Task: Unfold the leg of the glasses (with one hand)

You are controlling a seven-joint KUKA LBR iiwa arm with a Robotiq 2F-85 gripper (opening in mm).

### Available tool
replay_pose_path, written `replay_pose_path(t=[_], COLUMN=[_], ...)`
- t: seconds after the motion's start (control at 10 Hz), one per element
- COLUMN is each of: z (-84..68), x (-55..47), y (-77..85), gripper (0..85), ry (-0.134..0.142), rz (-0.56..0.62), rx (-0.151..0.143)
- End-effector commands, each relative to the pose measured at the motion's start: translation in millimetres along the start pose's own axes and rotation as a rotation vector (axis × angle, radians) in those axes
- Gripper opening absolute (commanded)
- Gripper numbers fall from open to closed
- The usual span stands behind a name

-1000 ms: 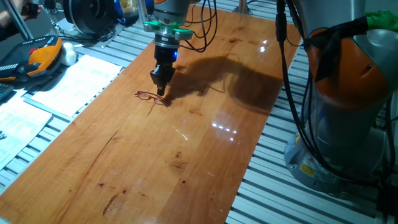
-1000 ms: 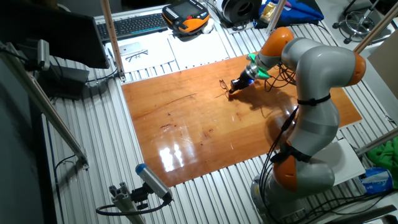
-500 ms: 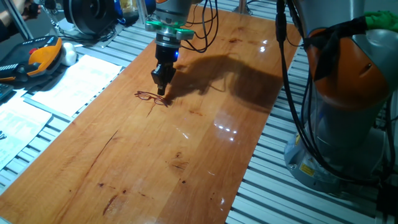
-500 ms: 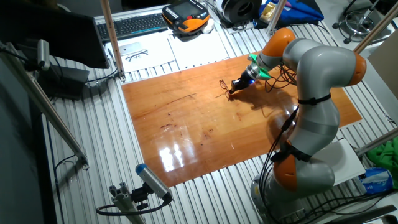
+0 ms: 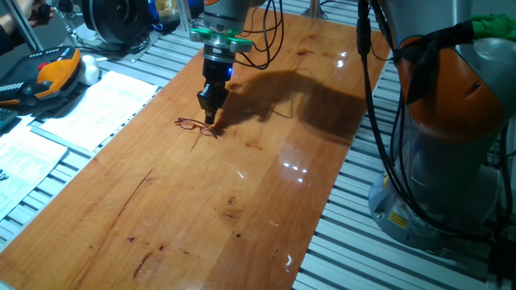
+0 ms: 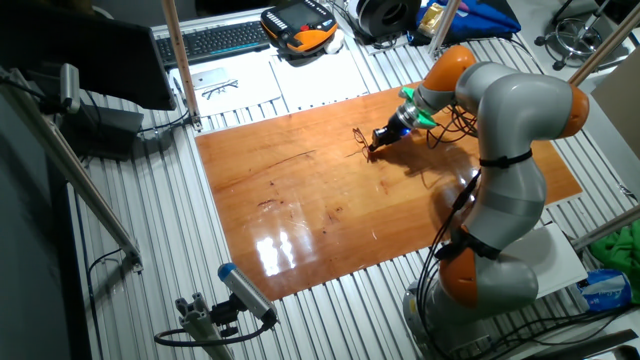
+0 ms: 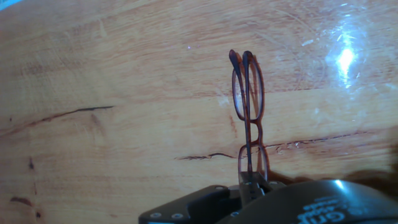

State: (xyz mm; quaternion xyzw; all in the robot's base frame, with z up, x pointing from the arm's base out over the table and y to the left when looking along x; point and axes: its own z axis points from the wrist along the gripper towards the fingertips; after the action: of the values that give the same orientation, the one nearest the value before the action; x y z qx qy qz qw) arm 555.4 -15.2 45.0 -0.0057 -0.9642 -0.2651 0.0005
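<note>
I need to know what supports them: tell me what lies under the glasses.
The glasses lie on the bare wooden table, nothing between. Their near end is hidden under the gripper, so contact there cannot be seen.

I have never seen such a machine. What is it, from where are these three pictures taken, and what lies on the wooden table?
The machine is a robot arm, grey with orange joints. At its end is a small black two-finger hand with a green ring above it.

Two pictures come from fixed cameras that look at the table from different sides. The third comes from a camera on the hand itself, looking along its fingers, so the black shape at the bottom of that picture is the hand.

On the wooden table lie thin reddish-brown wire glasses. The hand is right at one end of them, low over the wood. It seems to pinch the frame there, but the fingers are mostly hidden, so I cannot be sure.

Papers lie beside the table.
</note>
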Motion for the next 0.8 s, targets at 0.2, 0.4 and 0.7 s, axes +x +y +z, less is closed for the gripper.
replay_pose_path(t=[0.2,0.4,0.7], z=[1.7,2.3,1.6], x=[0.0,-0.3,-0.6], y=[0.2,0.2,0.2], gripper=[0.0,0.0,17.0], ry=[-0.001,-0.007,-0.019], rz=[0.001,0.002,0.003], rx=[-0.017,-0.025,-0.021])
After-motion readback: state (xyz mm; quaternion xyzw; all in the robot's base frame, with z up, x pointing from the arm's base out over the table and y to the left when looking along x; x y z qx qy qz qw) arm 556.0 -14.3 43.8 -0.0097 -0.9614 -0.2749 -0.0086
